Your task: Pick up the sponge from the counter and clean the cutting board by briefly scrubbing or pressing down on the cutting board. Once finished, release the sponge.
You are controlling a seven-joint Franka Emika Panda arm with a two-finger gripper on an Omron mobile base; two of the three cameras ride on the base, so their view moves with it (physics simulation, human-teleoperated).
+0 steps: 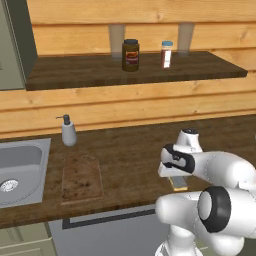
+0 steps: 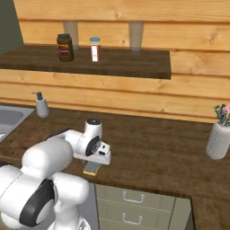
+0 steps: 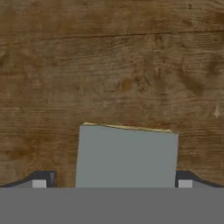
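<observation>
While gripper (image 3: 112,183) hangs low over sponge (image 3: 127,155) on counter (image 1: 130,155) near front edge, fingers spread open, straddling it, grasp not yet made. Cutting board (image 1: 81,177) lies far left by sink (image 1: 20,172), unscrubbed. Pickup, scrub, release all remain.

Base cams flank arm, share counter (image 1: 130,150); hand cam close, straight down.

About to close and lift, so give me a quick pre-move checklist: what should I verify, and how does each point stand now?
1. Sponge centred between the hand fingertips: ok.
2. Jaws open, one tip either side of the sponge: ok.
3. Fingertips touching the sponge: cannot tell.
4. Sponge lying flat on the counter: ok.
5. Cutting board bare, ready for scrubbing: ok.
6. Soap dispenser standing off the board: ok.
</observation>
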